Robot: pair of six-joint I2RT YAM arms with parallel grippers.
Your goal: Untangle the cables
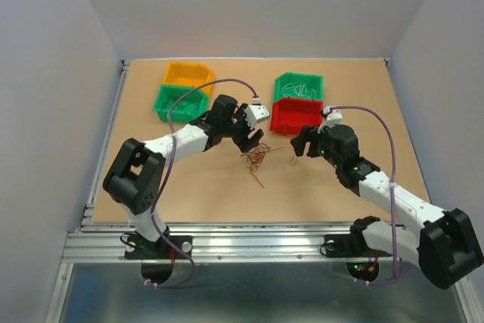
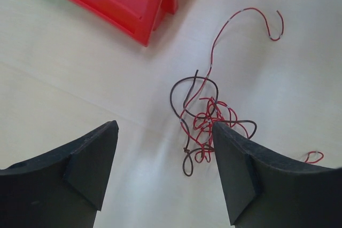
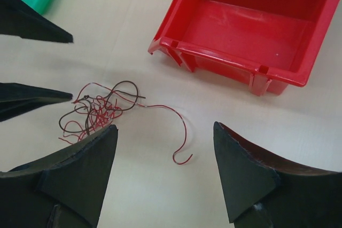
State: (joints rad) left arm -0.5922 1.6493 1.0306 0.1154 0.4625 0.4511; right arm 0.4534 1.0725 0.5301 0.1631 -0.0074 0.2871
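Note:
The cables (image 1: 257, 159) are a small wad of thin red and dark brown wires on the table between the two arms. In the left wrist view the wad (image 2: 206, 118) lies just ahead of my open left gripper (image 2: 163, 132), beside its right finger. A long red strand (image 2: 243, 25) curls away from the wad. In the right wrist view the wad (image 3: 96, 113) lies at the left, and the strand's hooked end (image 3: 181, 145) lies between the fingers of my open right gripper (image 3: 164, 129). Both grippers (image 1: 253, 141) (image 1: 300, 144) are empty.
A red bin (image 1: 296, 116) stands behind the wad, and shows empty in the right wrist view (image 3: 246, 20). Behind it stands a green bin (image 1: 298, 86) holding thin wires. A green bin (image 1: 180, 104) and a yellow bin (image 1: 187, 74) stand at the back left.

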